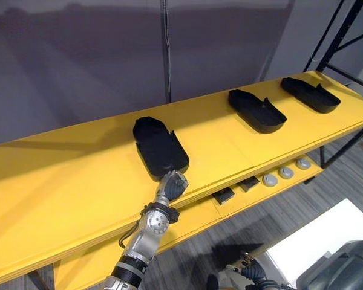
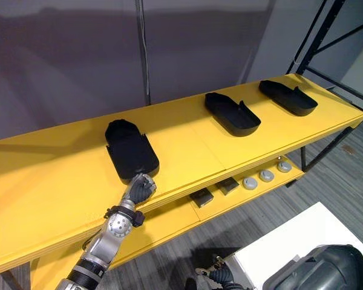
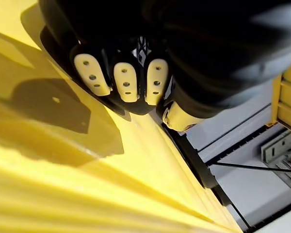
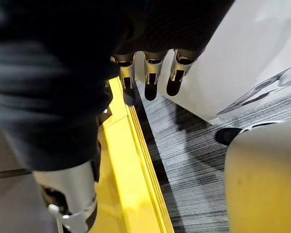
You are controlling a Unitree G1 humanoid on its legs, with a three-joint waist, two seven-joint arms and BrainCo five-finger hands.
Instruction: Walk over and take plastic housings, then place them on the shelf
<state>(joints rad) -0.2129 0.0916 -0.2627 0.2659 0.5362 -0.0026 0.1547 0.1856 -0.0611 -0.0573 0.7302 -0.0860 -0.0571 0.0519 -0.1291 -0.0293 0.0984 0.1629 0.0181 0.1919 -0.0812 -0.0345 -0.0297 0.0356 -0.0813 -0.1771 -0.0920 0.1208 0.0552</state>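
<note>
You have 3 black plastic housings lying on the yellow shelf [image 1: 60, 187], well apart from each other along its length. The left housing [image 1: 159, 148] sits with its near end close to the shelf's front edge. Your left hand [image 1: 171, 184] is at that end, reaching up from below the edge. In its wrist view the fingers [image 3: 126, 82] are curled over the housing's dark rim and the thumb [image 3: 177, 119] is beside them, and the hand only rests against the left housing while the part lies flat on the shelf. The middle housing [image 1: 257, 110] and the right housing [image 1: 310, 94] lie further toward your right, both open side up, with no hand touching them. Your right hand [image 4: 150, 68] hangs low beside the lower shelf [image 1: 260, 192], its fingers [image 4: 177, 73] straight and relaxed above the grey floor [image 4: 194, 160], holding nothing. On the lower shelf you can see 2 small black blocks [image 1: 224, 195] and 3 grey discs [image 1: 286, 173] in a row. A white surface [image 1: 327, 235] stands on your right.
</note>
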